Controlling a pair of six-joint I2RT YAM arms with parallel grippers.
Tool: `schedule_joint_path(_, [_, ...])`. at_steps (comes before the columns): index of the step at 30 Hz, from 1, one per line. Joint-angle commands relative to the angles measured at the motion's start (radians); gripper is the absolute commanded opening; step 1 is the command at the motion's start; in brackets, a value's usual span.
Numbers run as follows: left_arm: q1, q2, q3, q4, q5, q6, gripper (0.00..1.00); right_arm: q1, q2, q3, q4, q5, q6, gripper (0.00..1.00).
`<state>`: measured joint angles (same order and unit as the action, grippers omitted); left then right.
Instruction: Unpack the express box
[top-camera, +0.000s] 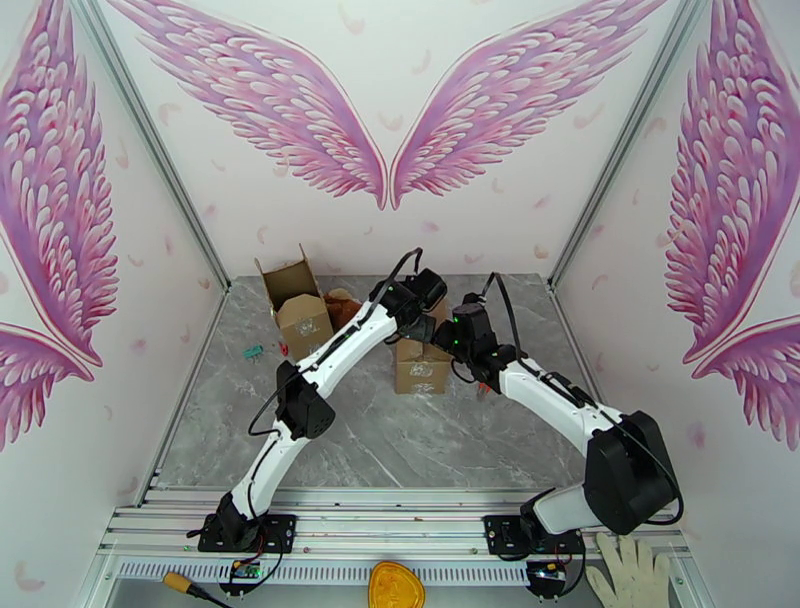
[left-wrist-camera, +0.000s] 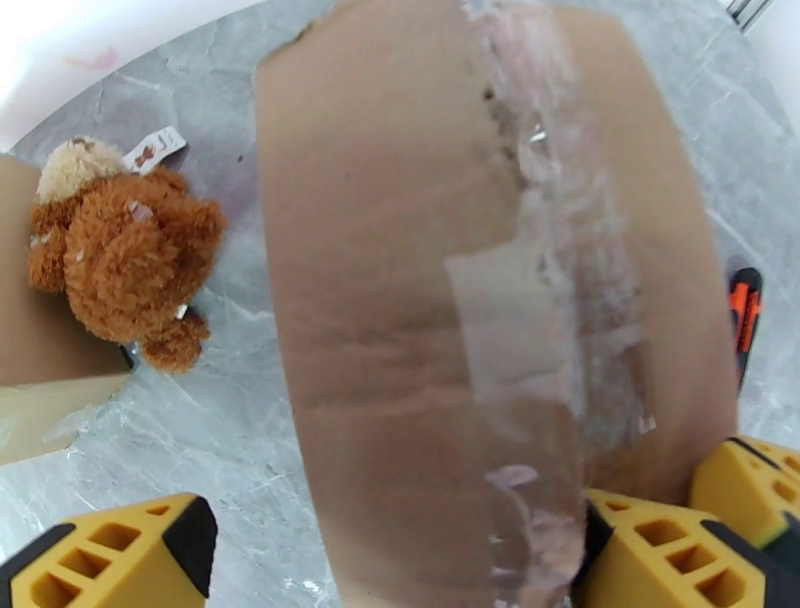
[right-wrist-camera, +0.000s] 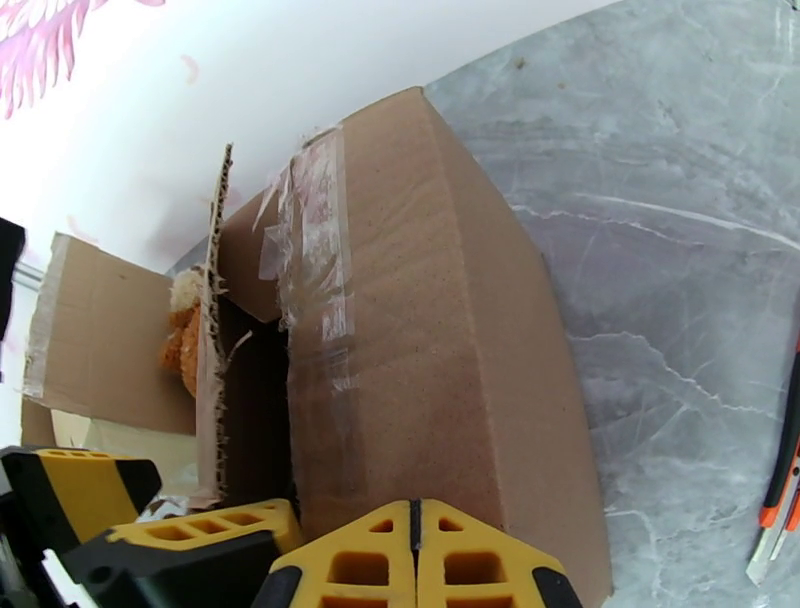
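1. Centrally, the express box (top-camera: 420, 370) stands on the counter (top-camera: 400, 450) between the two arms, with both tools at its top.
2. The left tool (left-wrist-camera: 385, 555) is released, its fingers spread wide across the box top. One finger touches the cardboard beside the torn tape (left-wrist-camera: 560, 300); the other stands clear of it.
3. The right tool (right-wrist-camera: 415, 560) is clenched, its fingers pressed together at the near top edge. Whether they pinch any cardboard cannot be told.
4. In the right wrist view, a raised flap (right-wrist-camera: 213, 330) stands along the tape seam beside a dark gap; the other flap lies flat.
5. Nearby, a teddy bear (left-wrist-camera: 125, 255) sits against a second box (top-camera: 298, 310), which is open. A utility knife (right-wrist-camera: 785, 470) lies on the counter beside the express box.
6. The step in hand, by judgement, is opening the flaps, since the tape seems already cut. The next move calls for folding back the flat flap while the box is steadied, then reaching in. The contents are hidden.
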<state>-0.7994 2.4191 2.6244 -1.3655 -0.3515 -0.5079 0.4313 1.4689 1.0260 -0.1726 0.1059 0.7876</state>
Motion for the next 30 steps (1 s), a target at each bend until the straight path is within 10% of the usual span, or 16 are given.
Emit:
schedule_joint_path(1, [0.003,0.007,0.035,-0.069,-0.067,0.026,0.88,0.015,0.040,-0.037,-0.134,-0.008,0.028,0.02])
schedule_joint_path(20, [0.111,-0.132,-0.016,-0.100,0.020,0.137,0.17,0.015,0.091,0.063,-0.209,0.049,-0.017,0.05])
schedule_joint_path(30, [0.183,-0.284,-0.249,0.092,0.194,0.095,0.00,0.101,0.155,0.425,-0.479,0.208,-0.252,0.57])
